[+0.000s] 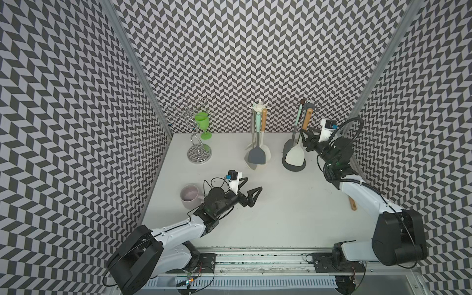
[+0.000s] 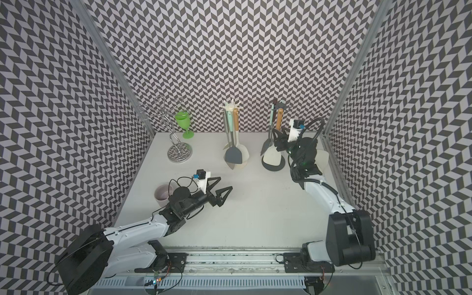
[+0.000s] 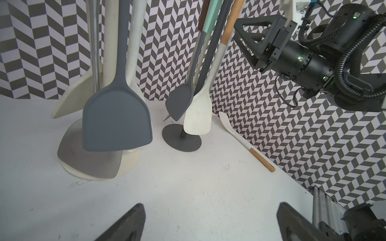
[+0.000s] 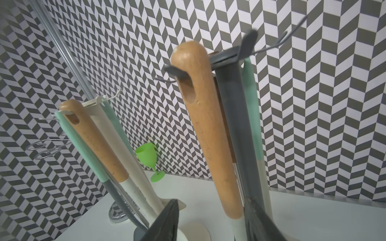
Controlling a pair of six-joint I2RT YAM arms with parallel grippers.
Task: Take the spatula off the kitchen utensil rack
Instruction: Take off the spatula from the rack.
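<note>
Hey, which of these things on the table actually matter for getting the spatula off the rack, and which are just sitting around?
In the job:
wooden-handled white spatula
dark rack holding it
right gripper, straddling its handle

Just lying about:
cream rack
mug
green goblet
wire stand
loose spatula by the wall
left gripper, open and moving

Open worktop (image 1: 281, 204) in front of dark rack (image 1: 293, 168); cream rack (image 1: 259, 106) near one side, wall (image 1: 408, 127) near the other.

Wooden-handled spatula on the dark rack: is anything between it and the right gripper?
Nothing visible. The right gripper straddles the spatula at its wooden handle, jaws not yet shut. The dark rack post and a mint-handled utensil stand close beside it.
</note>
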